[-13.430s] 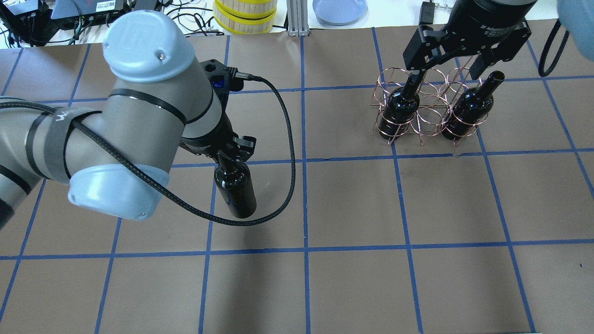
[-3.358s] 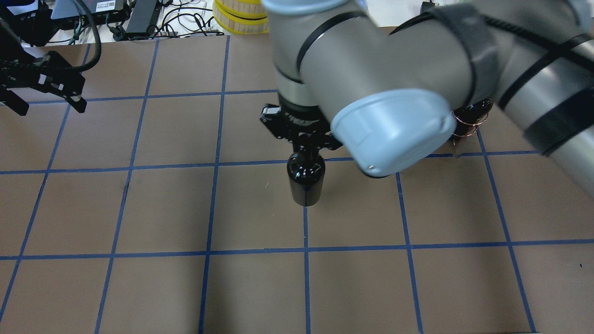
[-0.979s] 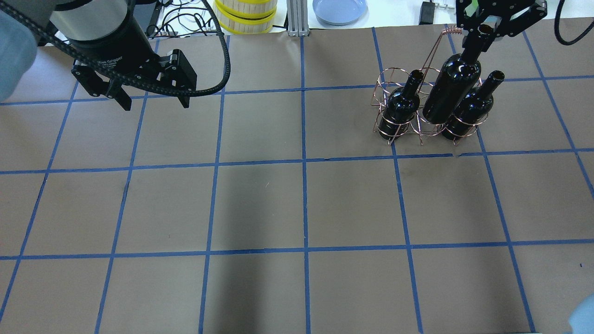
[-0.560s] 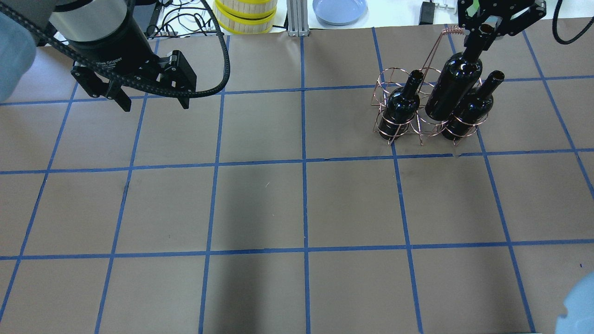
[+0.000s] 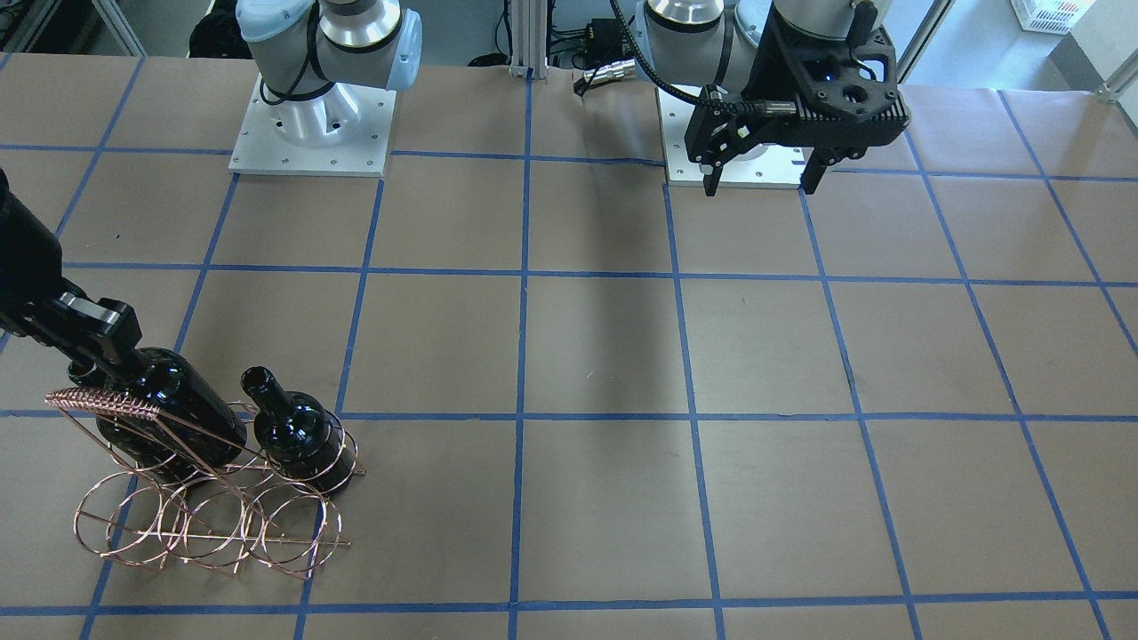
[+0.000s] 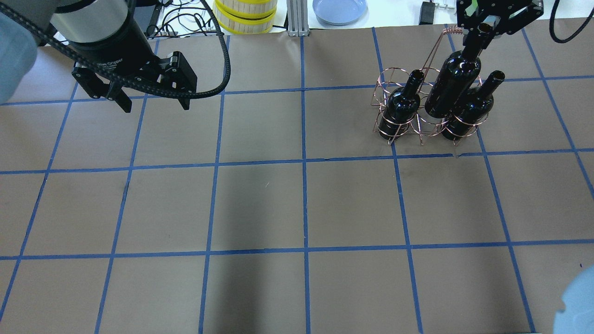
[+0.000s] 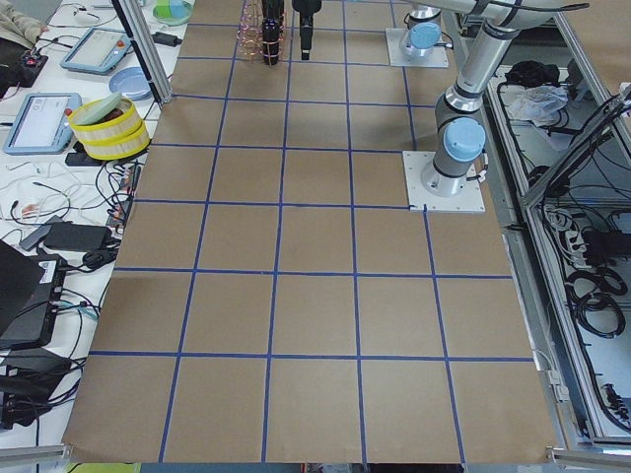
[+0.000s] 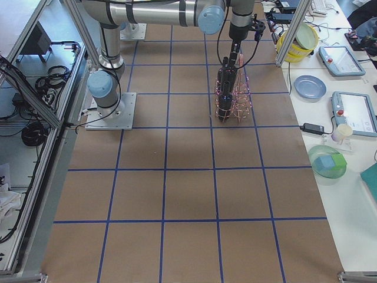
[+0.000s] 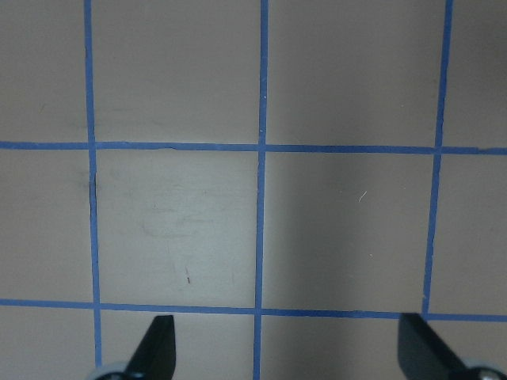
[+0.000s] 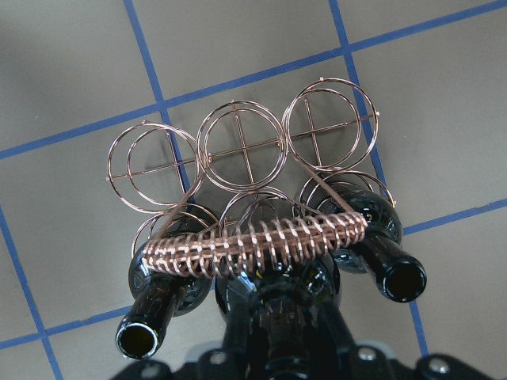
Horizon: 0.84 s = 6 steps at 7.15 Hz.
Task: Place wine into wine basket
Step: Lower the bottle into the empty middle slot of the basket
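Above wine basket (image 10: pixel 241 150), right end effector (image 6: pixel 485 30) clamps wine (image 6: pixel 452 88): overhead shows, wrist too.

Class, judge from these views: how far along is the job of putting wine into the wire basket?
Done: two seated bottles stand in end rings of the wine basket. In hand: the right gripper is shut on the third wine bottle by its neck, base at the middle ring; whether it is seated I cannot tell. Left: seat and release it. The left gripper is open and empty.
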{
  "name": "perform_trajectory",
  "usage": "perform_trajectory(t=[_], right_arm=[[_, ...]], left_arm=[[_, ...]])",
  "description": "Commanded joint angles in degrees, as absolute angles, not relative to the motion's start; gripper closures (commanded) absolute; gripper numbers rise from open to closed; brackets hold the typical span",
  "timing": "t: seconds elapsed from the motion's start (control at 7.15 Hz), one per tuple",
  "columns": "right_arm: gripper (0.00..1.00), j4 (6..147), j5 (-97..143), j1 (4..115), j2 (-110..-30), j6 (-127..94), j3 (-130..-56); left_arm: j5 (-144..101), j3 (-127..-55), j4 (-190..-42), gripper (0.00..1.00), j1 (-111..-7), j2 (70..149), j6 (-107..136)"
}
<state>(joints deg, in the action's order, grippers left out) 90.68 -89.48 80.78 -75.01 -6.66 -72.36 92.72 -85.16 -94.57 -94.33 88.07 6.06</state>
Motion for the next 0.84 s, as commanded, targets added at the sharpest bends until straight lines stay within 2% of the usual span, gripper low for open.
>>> perform_trajectory(t=[0.0,0.7], right_arm=[[1.00,91.1,-88.9,80.8,-74.9,-6.8,-72.4],[1.00,93.9,-88.9,80.9,-74.6,-6.7,-75.7]], left_arm=[[92.7,-85.2,-94.7,0.00,-94.3,88.1,6.1],[92.8,-85.9,-94.4,0.00,-94.5,88.0,6.1]])
